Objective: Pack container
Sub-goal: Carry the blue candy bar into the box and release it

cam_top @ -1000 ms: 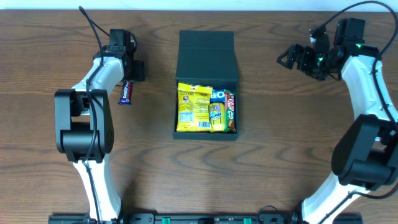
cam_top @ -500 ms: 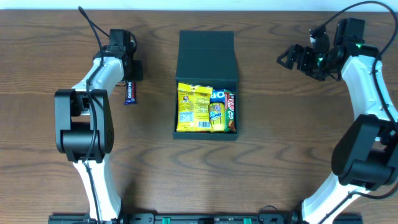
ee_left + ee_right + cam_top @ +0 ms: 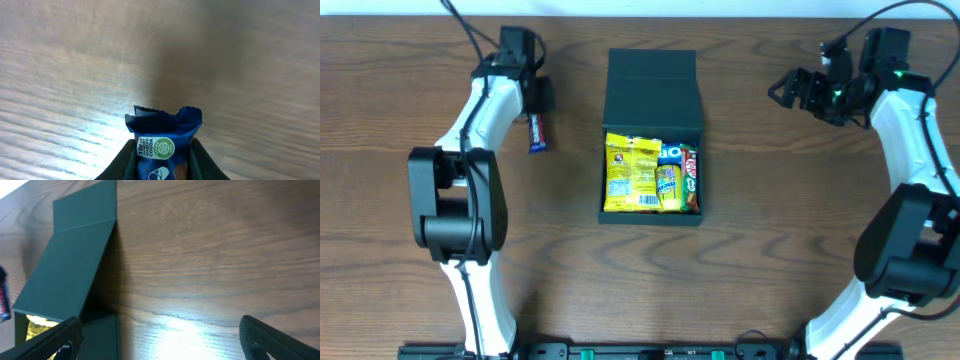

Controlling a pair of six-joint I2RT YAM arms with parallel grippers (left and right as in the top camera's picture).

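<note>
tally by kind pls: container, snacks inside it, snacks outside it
container: 1
snacks inside, visible: 4 (yellow bag, blue packet, yellow-blue bar, red bar)
snacks outside: 1 (dark blue bar, held in the left gripper)
total: 6

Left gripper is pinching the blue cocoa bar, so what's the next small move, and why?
Probably swing the left gripper right toward the container. Its fingers are closed on the blue cocoa bar, the container's lid stands open, and the bar is well left of the box, which holds a yellow packet and other snacks.
</note>
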